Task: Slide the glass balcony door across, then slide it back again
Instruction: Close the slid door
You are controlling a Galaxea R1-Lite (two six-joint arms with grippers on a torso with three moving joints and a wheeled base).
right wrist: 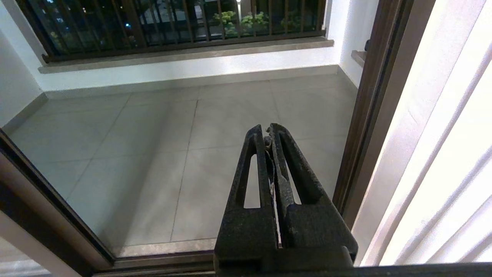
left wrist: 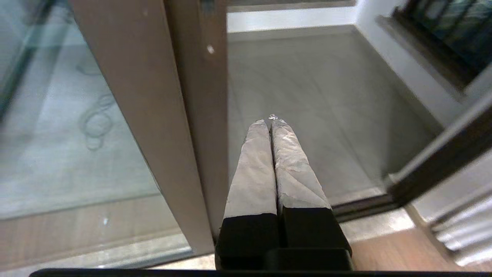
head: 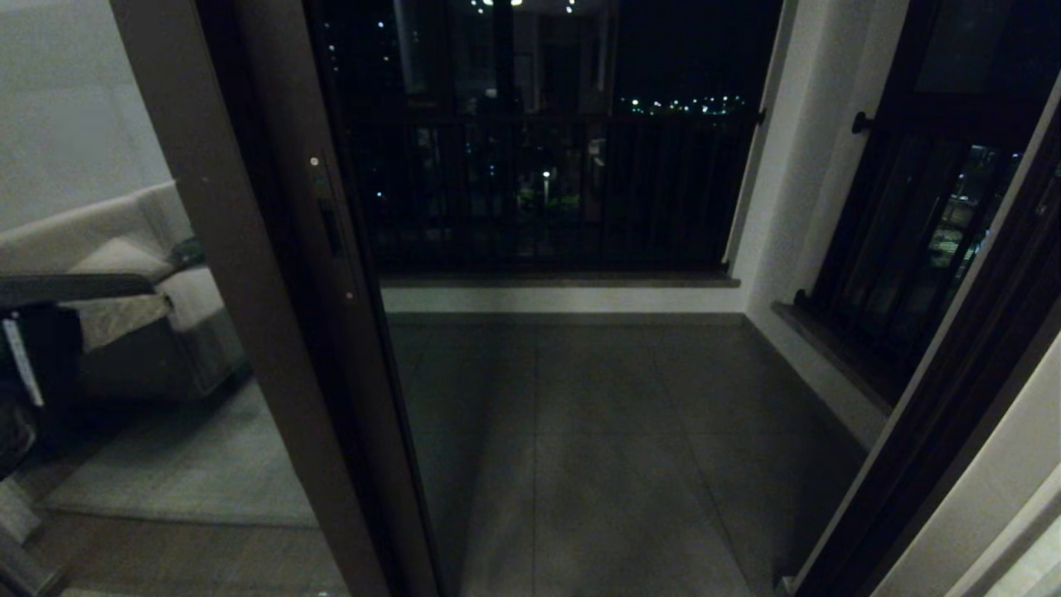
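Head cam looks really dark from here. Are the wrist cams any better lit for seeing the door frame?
Head view: dim, the door frame a dark strip against the night outside. Left wrist view: well lit, frame clear, edges slightly smeared, left claw shut beside it. Right wrist view: bright tiles, glare washing out the wall past the right claw.

A brown frame is seen on the door (head: pixel 249 274); grey tiles cover the floor (head: pixel 597 431); the railing (head: pixel 547 191) is black.
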